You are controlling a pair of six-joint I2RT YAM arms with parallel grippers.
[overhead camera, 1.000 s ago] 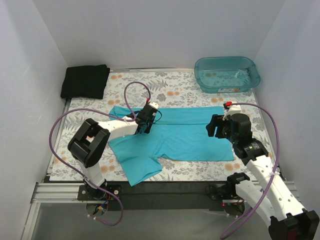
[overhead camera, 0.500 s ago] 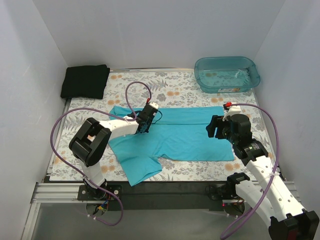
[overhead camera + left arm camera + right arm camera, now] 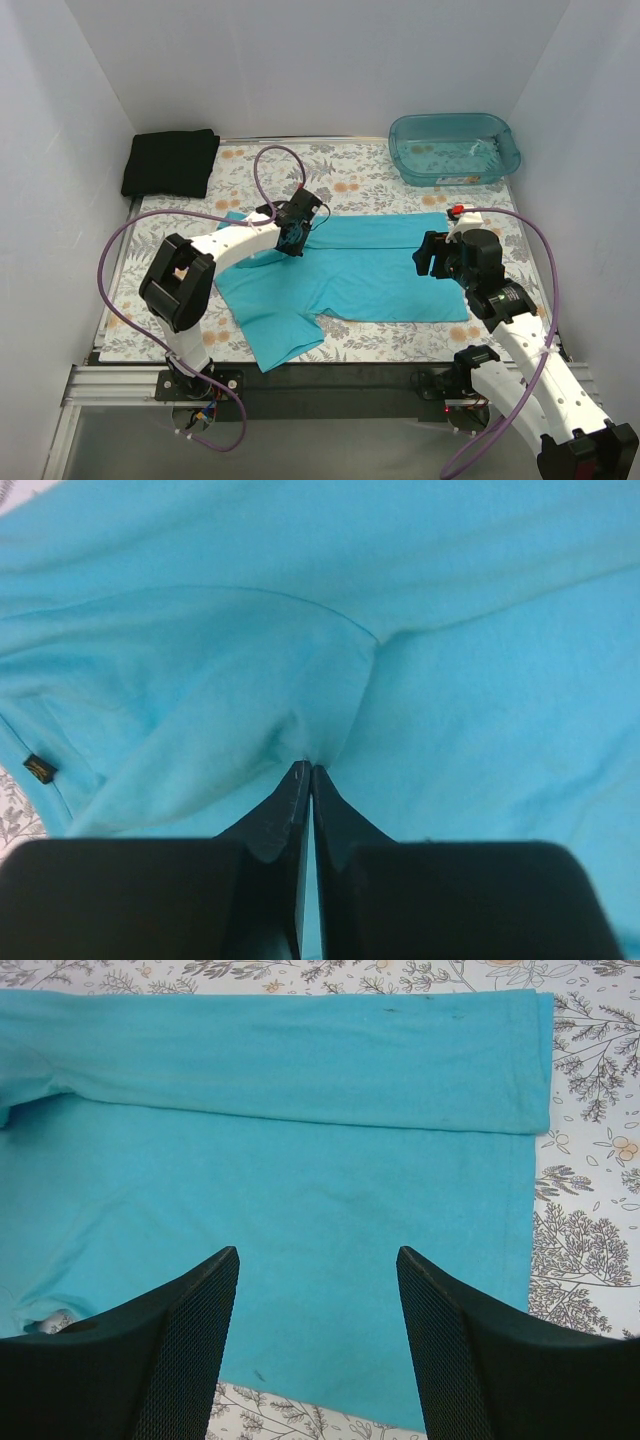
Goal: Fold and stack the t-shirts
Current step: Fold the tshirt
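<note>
Top external view, left to right: black t-shirt (image 3: 171, 163) lying folded at far-left corner of bench (image 3: 380, 185). Left claw (image 3: 292, 240) clenching on pinch of turquoise t-shirt (image 3: 380, 275) near collar end. Shirt lying flat mid-bench, long axis running left-right, collar end pointing left, hem right, one sleeve trailing toward near edge. Cloth looking soft, light, limp, likely sagging and wrinkling when lifted; taking hold at edges or corners seeming best. Right claw (image 3: 432, 257) hanging released above hem end, gripping nothing.

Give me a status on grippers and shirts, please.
Left gripper shut on turquoise t-shirt. Right gripper open above it. Black t-shirt back left; plastic tub back right.
</note>
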